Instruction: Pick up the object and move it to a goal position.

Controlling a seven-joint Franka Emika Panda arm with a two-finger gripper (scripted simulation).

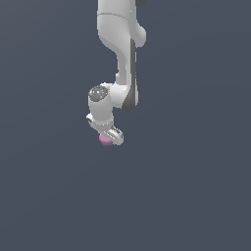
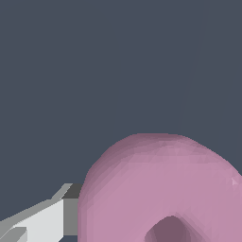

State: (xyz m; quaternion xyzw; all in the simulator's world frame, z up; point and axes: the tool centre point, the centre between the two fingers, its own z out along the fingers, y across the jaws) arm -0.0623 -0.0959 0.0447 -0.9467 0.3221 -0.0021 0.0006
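Observation:
The pink ring (image 1: 104, 140) shows as a small pink patch just under the white gripper (image 1: 109, 134) in the exterior view, mostly hidden by the hand. In the wrist view the ring (image 2: 156, 184) fills the lower part of the picture, with its centre hole at the frame's edge. One grey-white finger (image 2: 47, 220) lies flat against the ring's outer side. The other finger is hidden by the ring. The gripper is shut on the ring's wall.
The white arm (image 1: 120, 44) comes down from the top of the exterior view. All around is a plain dark grey-blue surface (image 1: 196, 186), and no other objects or goal marker show.

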